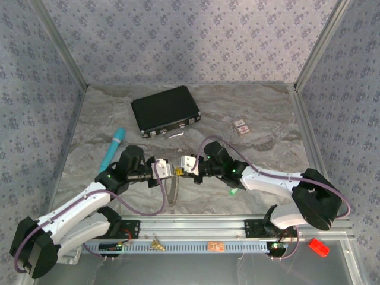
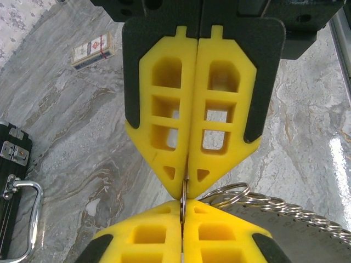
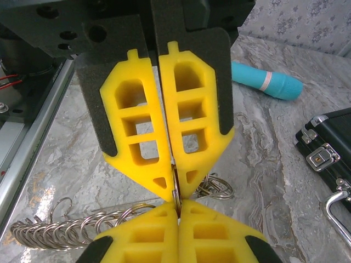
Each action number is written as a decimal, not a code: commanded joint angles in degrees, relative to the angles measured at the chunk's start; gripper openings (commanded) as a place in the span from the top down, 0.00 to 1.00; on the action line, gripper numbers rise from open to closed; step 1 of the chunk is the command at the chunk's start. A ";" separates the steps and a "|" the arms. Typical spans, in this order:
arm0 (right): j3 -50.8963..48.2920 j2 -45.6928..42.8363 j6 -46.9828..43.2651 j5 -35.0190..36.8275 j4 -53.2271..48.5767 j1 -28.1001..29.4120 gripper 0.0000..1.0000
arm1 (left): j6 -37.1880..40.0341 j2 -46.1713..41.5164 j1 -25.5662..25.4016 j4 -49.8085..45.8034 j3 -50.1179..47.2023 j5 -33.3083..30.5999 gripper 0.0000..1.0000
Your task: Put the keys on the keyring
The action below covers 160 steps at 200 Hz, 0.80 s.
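**Light:** bright, even and diffuse, from above; neutral colour.

**Shadows:** soft and faint, on the table (image 1: 261, 113) beneath the left arm (image 1: 77, 205) and right arm (image 1: 270, 178).

**Glare:**
- pale sheen on the near panel (image 1: 178, 270)
- white streak on the table at the right edge of the left wrist view
- milder sheen at near left in the right wrist view
- small glints along the chain (image 2: 285, 211)

**Focus:** the top view is slightly soft and grainy. The wrist views are crisp on the yellow fingers (image 2: 164, 109) and softer toward the far card (image 2: 92, 50).

**Distortion:** the wall edges splay outward in the top view.
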 commanded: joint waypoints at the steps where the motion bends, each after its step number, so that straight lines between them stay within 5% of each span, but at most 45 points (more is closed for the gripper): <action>1: 1.46 0.51 1.06 -2.75 0.80 0.75 1.00 | 0.05 0.14 -0.45 3.40 2.01 1.72 0.97; 14: 1.21 0.15 1.30 -1.72 0.82 0.71 1.00 | 0.11 0.00 -0.41 3.60 2.00 1.79 1.00; 24: 0.45 -0.98 2.53 -0.77 1.79 0.29 0.79 | 0.08 -0.09 -0.47 3.64 2.08 1.74 1.00; 33: -0.89 -2.93 4.16 -0.24 2.92 -0.68 0.72 | 0.27 -0.23 -0.43 3.69 2.16 1.61 1.00; 73: -5.94 -17.26 14.11 9.57 -4.40 -5.01 0.65 | 1.30 -0.28 -0.64 3.64 2.12 0.50 1.00; 87: -5.57 -21.34 21.01 20.16 -13.17 -4.84 0.66 | 1.13 -0.12 -0.86 3.30 2.29 -0.13 1.00; 119: 1.05 -23.27 52.73 38.74 -45.29 -5.45 0.69 | 0.84 -0.30 -1.22 2.14 2.70 -1.27 1.00; 140: 4.64 -21.85 65.94 41.63 -62.72 -6.58 0.68 | 0.84 -0.35 -1.45 2.22 2.53 -1.35 1.00; 160: 4.13 -21.60 72.88 39.21 -68.94 -8.81 0.68 | 0.89 -0.10 -1.78 1.97 2.60 -1.54 1.00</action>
